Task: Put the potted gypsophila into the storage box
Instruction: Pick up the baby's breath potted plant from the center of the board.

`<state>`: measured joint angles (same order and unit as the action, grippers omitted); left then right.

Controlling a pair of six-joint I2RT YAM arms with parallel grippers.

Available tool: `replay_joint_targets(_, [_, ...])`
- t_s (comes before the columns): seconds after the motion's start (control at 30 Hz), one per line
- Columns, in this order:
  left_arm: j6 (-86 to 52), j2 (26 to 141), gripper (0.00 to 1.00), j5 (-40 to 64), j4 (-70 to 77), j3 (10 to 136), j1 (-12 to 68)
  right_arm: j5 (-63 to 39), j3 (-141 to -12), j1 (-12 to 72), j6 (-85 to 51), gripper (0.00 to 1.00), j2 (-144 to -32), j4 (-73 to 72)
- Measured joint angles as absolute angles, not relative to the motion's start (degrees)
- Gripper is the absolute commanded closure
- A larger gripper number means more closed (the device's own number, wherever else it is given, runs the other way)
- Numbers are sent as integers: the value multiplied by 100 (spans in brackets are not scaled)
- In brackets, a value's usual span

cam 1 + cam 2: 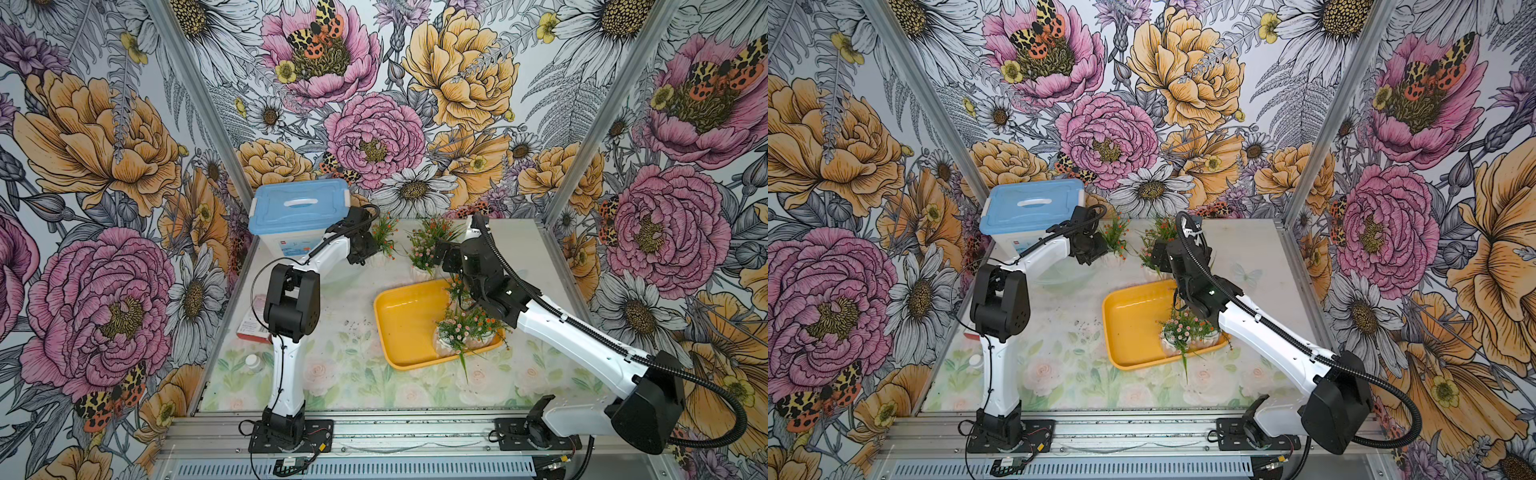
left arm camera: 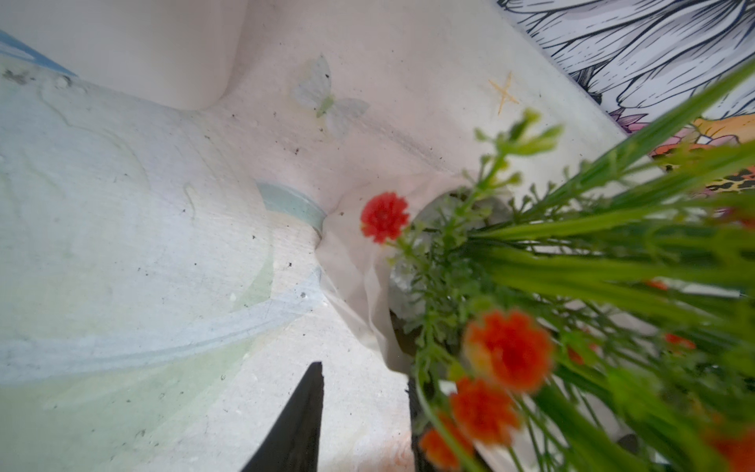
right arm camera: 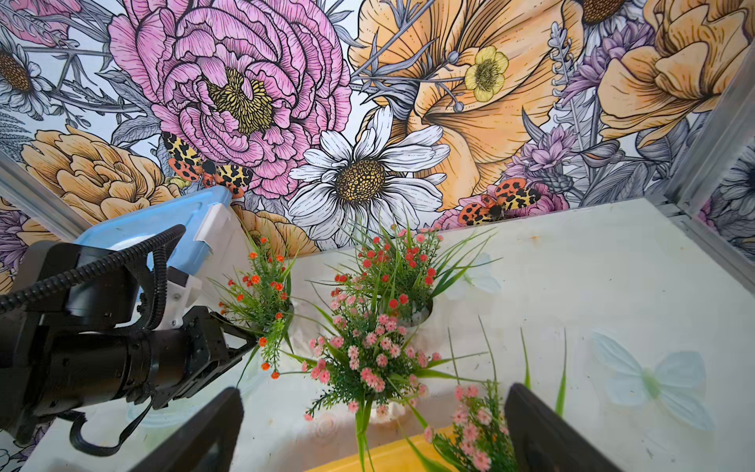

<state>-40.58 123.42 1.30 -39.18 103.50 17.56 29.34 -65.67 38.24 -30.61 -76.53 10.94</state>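
The yellow storage box holds potted gypsophila at its right end, and another sprig shows under my right arm. Three pots stand behind it on the table: orange-red, red and pink. My left gripper is open a little beside the orange-red pot, with only bare table between its fingers. My right gripper hangs wide open just short of the pink plant.
A white bin with a light-blue lid stands at the back left, close behind my left arm. A small red-and-white carton and a white bottle lie at the table's left edge. Flowered walls close in three sides.
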Motion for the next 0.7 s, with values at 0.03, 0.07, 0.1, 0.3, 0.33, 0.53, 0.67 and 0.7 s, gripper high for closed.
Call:
replay_joint_targets(0.03, [-4058, 12346, 63, 130, -3920, 10363, 1754, 2936, -6567, 3824, -3061, 1, -7655, 1094])
replay_joint_targets(0.07, [-4058, 12355, 63, 134, -3931, 10392, 1750, 2936, -6567, 3824, -3061, 1, -7660, 1092])
replay_joint_targets(0.1, [-4060, 12366, 64, 141, -3935, 10418, 1745, 2939, -6567, 3824, -3059, 1, -7664, 1092])
replay_joint_targets(0.3, [-4062, 12597, 64, 180, -3979, 10724, 1741, 2939, -6576, 3824, -3059, 1, -7791, 1092])
replay_joint_targets(0.33, [-4060, 12645, 64, 193, -3977, 10774, 1741, 2941, -6576, 3824, -3059, 1, -7817, 1092])
replay_joint_targets(0.53, [-4058, 12846, 69, 191, -3859, 10831, 1741, 2945, -6582, 3824, -3076, 1, -7878, 1103])
replay_joint_targets(0.67, [-4056, 12827, 74, 172, -3684, 10720, 1706, 2963, -6582, 3824, -3105, 1, -7881, 1105])
replay_joint_targets(0.7, [-4056, 12798, 76, 169, -3610, 10659, 1706, 2963, -6582, 3824, -3105, 1, -7881, 1105])
